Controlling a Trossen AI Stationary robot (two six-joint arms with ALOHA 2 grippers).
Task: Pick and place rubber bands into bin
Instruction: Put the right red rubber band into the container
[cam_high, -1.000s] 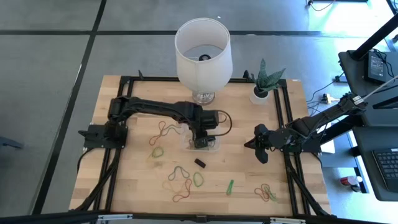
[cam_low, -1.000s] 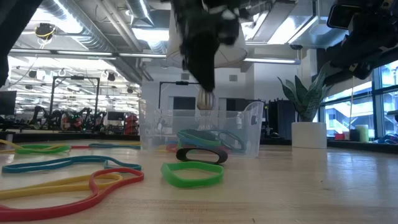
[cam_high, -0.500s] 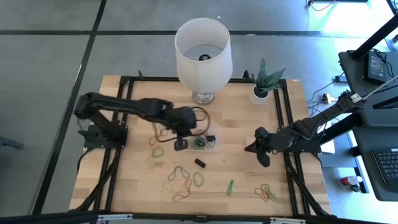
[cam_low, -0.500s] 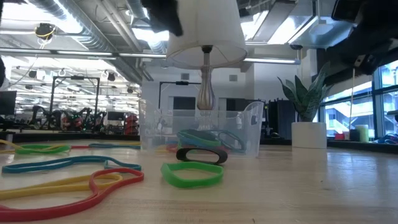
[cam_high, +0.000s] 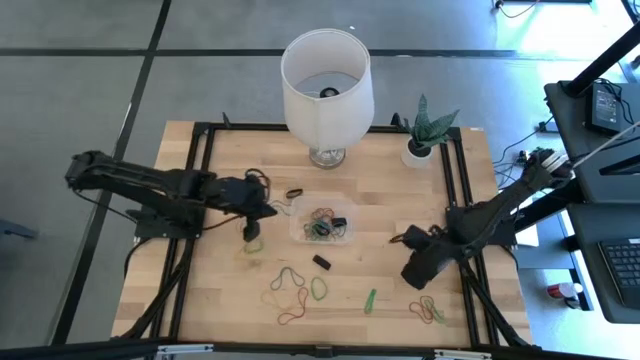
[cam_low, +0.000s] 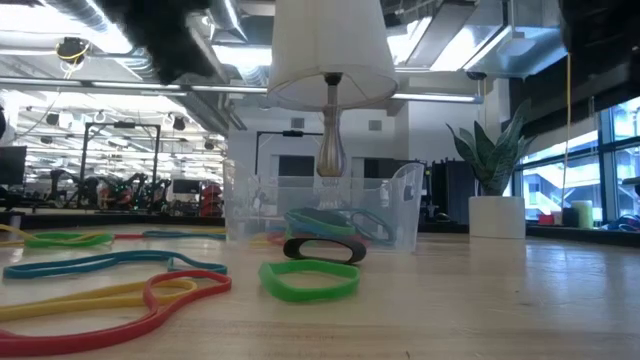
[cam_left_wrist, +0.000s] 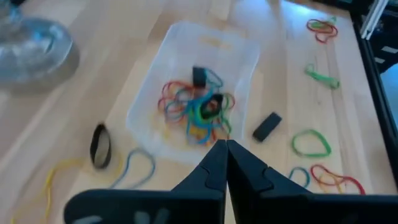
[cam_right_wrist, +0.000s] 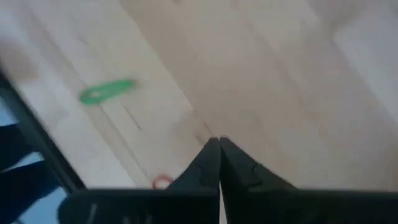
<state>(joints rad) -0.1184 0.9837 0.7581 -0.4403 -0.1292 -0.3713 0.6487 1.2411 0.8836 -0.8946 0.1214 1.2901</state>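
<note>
Both hands shut and empty; the bands lie partly in the tub, partly loose on the bench.

We see the small clear plastic bin (cam_high: 322, 224) near the middle of the pale wooden bench (cam_high: 210, 290), holding a tangle of thin coloured rubber bands (cam_left_wrist: 198, 111) in red, blue, green and black. More loops lie loose in front of it: a red and green cluster (cam_high: 292, 292), a green one (cam_right_wrist: 106, 91) and a small bunch (cam_high: 430, 310) toward the right front corner. The left hand (cam_high: 248, 229) hangs just left of the bin, its fingers (cam_left_wrist: 214, 165) pressed together on nothing. The right hand (cam_high: 410, 274) sits over bare wood at the right, fingers likewise together and empty. A white lampshade on a glass lamp (cam_high: 326, 85) and a white potted plant (cam_high: 424, 133) stand at the back. We can read no writing or labels anywhere.
</note>
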